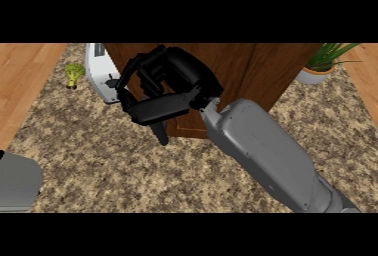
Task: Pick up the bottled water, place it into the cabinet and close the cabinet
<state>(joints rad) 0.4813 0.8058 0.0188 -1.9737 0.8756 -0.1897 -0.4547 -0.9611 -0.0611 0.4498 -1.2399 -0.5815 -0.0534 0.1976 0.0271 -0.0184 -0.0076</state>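
**Checking the Hand at the Cabinet Front**

Locate the right hand at the upper middle of the head view, in front of the brown wooden cabinet. Note that its fingers are curled into an arch and that no object shows inside them; treat the hand as closed and holding nothing you can see. One dark digit points down past the cabinet's lower edge, over the desk.

Observe the white panel standing tilted at the cabinet's left corner. The curled fingers lie just beside its right edge; you cannot tell whether they touch it.

Follow the right forearm from the lower right corner up to the hand. Only the left forearm shows at the lower left edge; its hand lies outside the view.

You cannot tell where the bottled water is: it shows nowhere on the speckled desk, and the hand and arm cover part of the cabinet front.

Further items: a yellow-green vegetable on the desk left of the panel, and a potted plant right of the cabinet.
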